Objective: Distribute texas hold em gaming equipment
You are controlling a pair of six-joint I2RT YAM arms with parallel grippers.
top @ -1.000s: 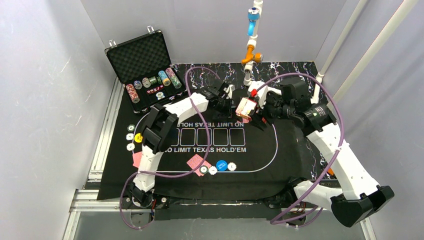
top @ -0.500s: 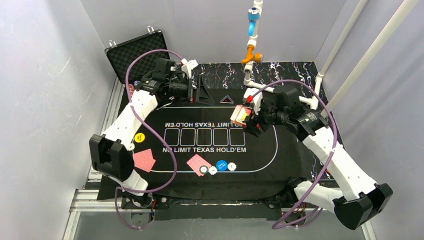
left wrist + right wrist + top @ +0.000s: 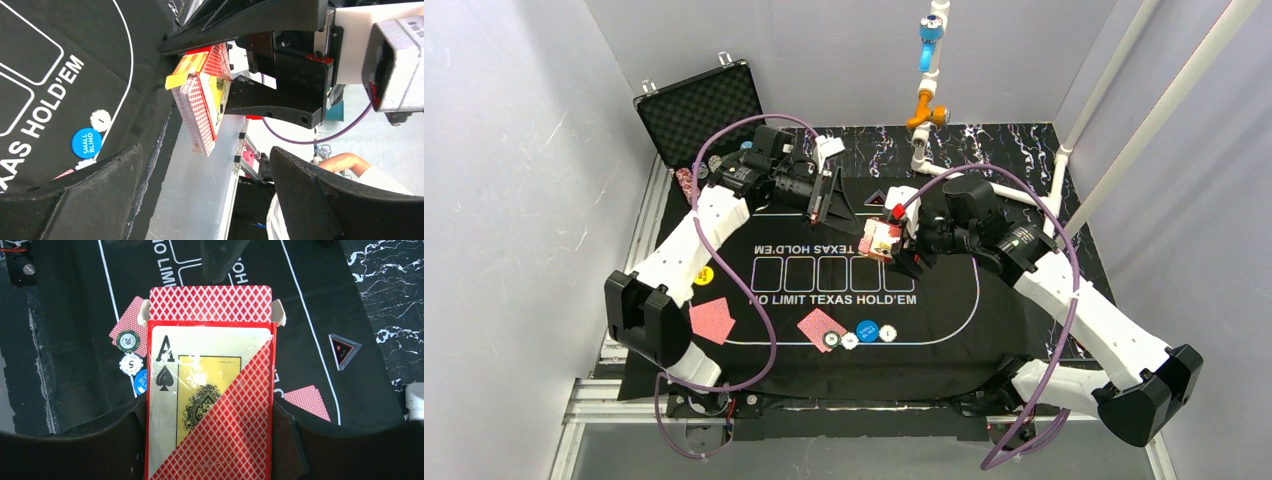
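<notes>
My right gripper (image 3: 892,244) is shut on the red card deck (image 3: 883,238) and holds it above the mat's far side. In the right wrist view the deck (image 3: 210,390) shows an ace of spades face, and red-backed cards (image 3: 210,302) stick out of its open top. My left gripper (image 3: 840,206) hangs open just left of the deck and points at it; in the left wrist view the deck (image 3: 205,95) lies beyond my spread fingers (image 3: 310,195). Two red-backed cards (image 3: 712,320) (image 3: 821,325) lie on the mat's near side. Beside them are a blue button (image 3: 867,330), a white button (image 3: 888,333) and chips (image 3: 831,340).
The black foam-lined case (image 3: 704,110) stands open at the back left with chips (image 3: 686,182) at its front. A yellow button (image 3: 703,275) lies at the mat's left edge. A small black triangle (image 3: 879,197) sits behind the deck. A white pipe stand (image 3: 921,150) rises at the back.
My left gripper drew back to the left, away from the deck, then came part of the way back to the right. My right gripper carried the deck leftward and nearer.
</notes>
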